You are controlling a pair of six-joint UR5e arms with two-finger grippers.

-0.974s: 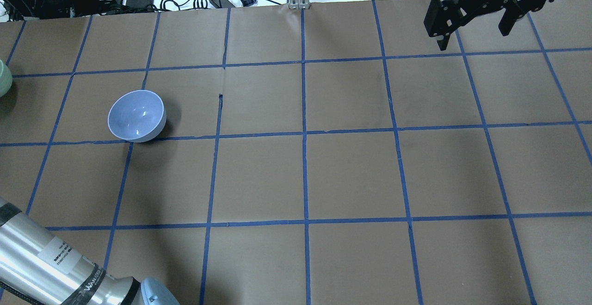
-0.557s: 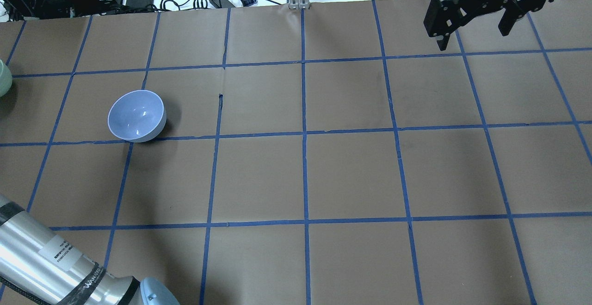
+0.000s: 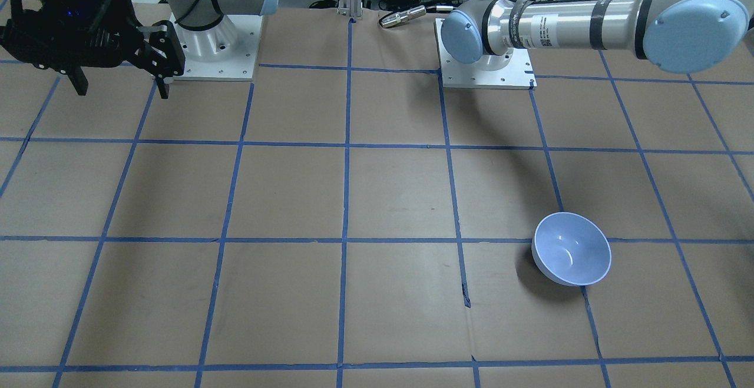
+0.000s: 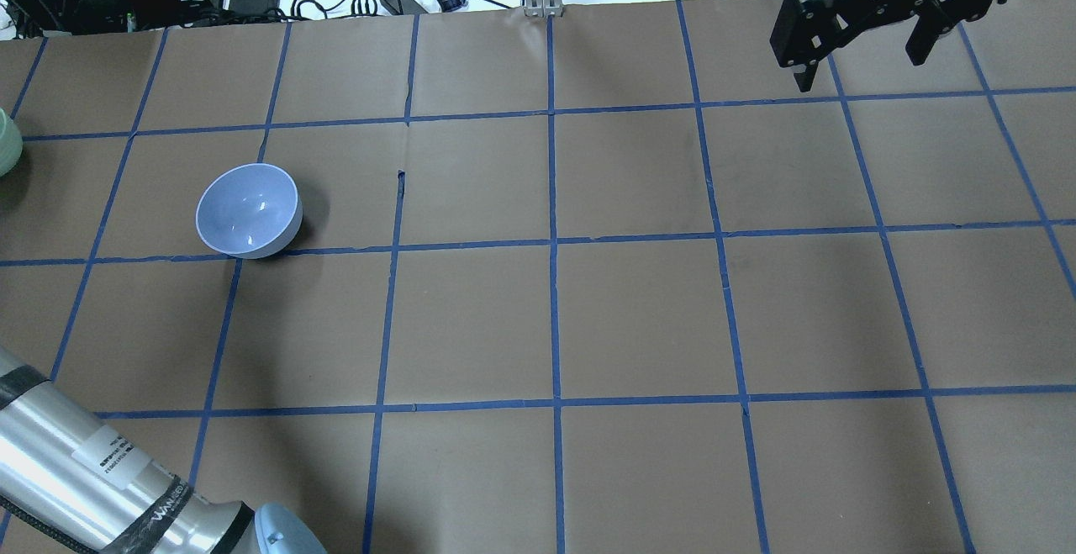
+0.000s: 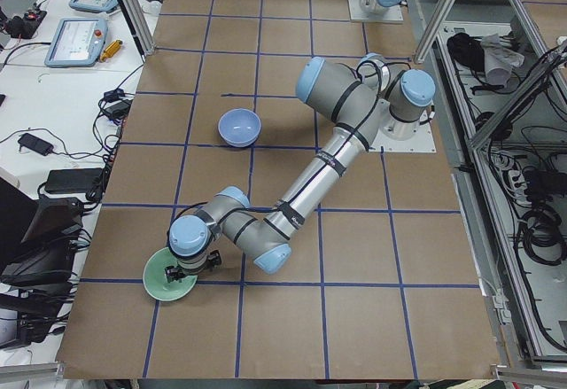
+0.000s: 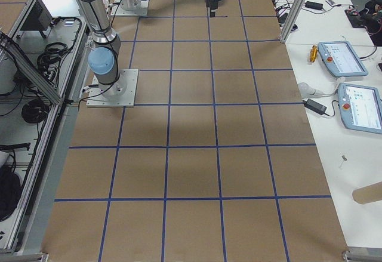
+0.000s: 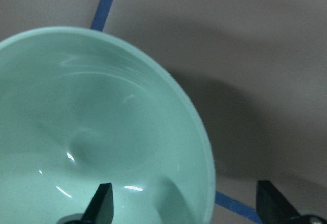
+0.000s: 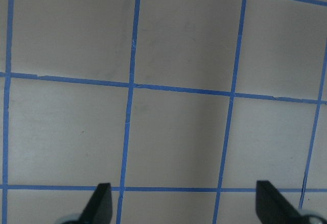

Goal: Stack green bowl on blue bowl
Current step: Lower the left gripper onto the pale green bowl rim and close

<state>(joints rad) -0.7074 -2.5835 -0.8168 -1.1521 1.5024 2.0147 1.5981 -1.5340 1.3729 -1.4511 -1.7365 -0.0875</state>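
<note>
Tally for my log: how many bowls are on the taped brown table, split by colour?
Glossy pale mint-green round bowl: 1
Glossy pale periwinkle-blue round bowl: 1
Total: 2 bowls

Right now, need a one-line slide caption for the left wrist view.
Left end effector open above the green bowl, fingers either side of its rim, table beyond.
</note>
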